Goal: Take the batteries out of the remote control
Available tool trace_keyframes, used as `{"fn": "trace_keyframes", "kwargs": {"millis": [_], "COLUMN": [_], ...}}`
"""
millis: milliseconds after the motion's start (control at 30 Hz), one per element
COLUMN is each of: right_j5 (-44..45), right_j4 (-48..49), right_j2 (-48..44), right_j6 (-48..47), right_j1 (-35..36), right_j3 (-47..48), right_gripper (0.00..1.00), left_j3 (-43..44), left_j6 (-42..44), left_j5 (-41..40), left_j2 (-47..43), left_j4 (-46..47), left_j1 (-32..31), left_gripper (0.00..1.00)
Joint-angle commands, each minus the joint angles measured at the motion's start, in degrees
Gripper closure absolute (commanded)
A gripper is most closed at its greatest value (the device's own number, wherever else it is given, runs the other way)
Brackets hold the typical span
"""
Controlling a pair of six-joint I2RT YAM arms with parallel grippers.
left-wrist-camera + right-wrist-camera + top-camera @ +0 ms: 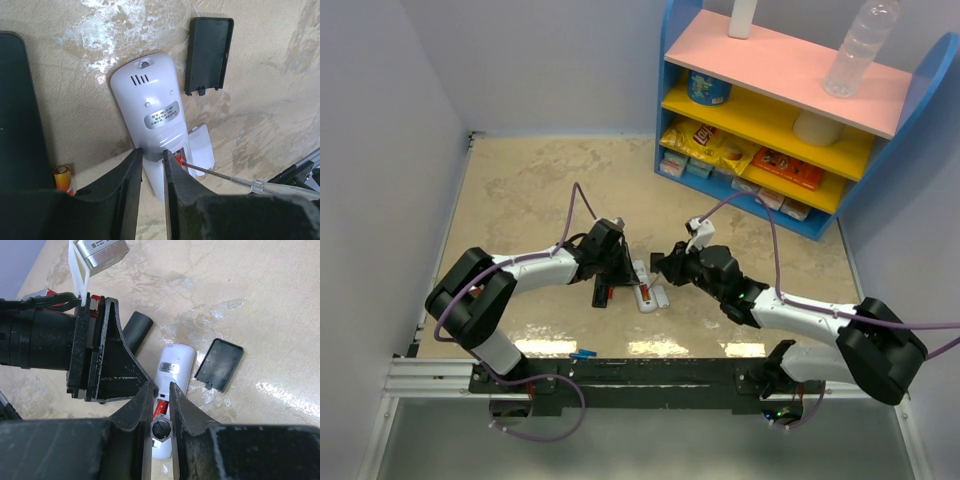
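A white remote (pixel 150 112) lies back up on the table, its battery bay open. An orange-red battery (pixel 181 159) sits in the bay and also shows in the right wrist view (pixel 161 406). My left gripper (pixel 151 152) is shut on the remote's lower body and pins it. My right gripper (pixel 161 387) is shut on a screwdriver's handle (pixel 161 429). The screwdriver's shaft (pixel 220 173) reaches into the bay at the battery. From above, the left gripper (pixel 620 268) is at the remote and the right gripper (pixel 665 265) is apart from it, to the remote's right.
A loose orange-red battery (pixel 63 177) lies beside a black remote (pixel 17 110). A black cover plate (pixel 209 55) and a white cover plate (pixel 202 147) lie by the white remote. A blue battery (pixel 582 353) lies near the front edge. A blue shelf unit (pixel 770 110) stands back right.
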Motion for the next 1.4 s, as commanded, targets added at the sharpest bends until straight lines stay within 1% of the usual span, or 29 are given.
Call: {"fn": "trace_keyframes", "kwargs": {"millis": [0,233,333,500,700,867,1133,1267,1367], "right_j5": [-0.4,-4.6,-5.2,-5.2,-5.2,-6.2,-5.5,-3.7,-3.3], "right_j4": [5.3,9.1,9.4,9.9,9.6,7.9,3.2,2.2,1.8], "right_j2": [0.1,-3.5,-4.6,-4.5,-2.0,-2.8,-6.8,-7.3,-6.0], "right_j6": [1.4,2.0,1.7,0.8,0.8,0.6,-0.6,-1.2,-1.9], "right_j1": [-0.5,-1.1,-1.1,-1.1,-1.1,-1.1,-1.1,-1.1,-1.2], "right_j3": [-2.1,-3.8,-3.6,-3.4,-2.2,-1.5,0.4,0.5,0.9], "right_gripper": [1.00,1.00,1.00,1.00,1.00,1.00,1.00,1.00,1.00], "left_j3": [-2.0,-2.7,-2.7,-2.9,-2.5,-2.3,-2.2,-2.1,-2.1], "left_j6": [-1.0,-2.0,-2.2,-2.6,-2.1,-1.8,-1.7,-1.7,-1.8], "left_j5": [2.5,4.1,4.6,4.6,4.0,3.7,3.5,3.5,3.4], "left_j2": [1.2,0.0,-0.1,-0.9,-1.6,-1.7,-1.5,-1.5,-1.5], "left_j4": [1.4,2.0,2.1,1.8,0.7,0.3,0.3,0.3,0.4], "left_j1": [-0.6,-0.5,-0.5,-0.5,-0.5,-0.5,-0.5,-0.5,-0.5], "left_gripper": [0.73,0.73,0.72,0.72,0.72,0.72,0.72,0.72,0.72]}}
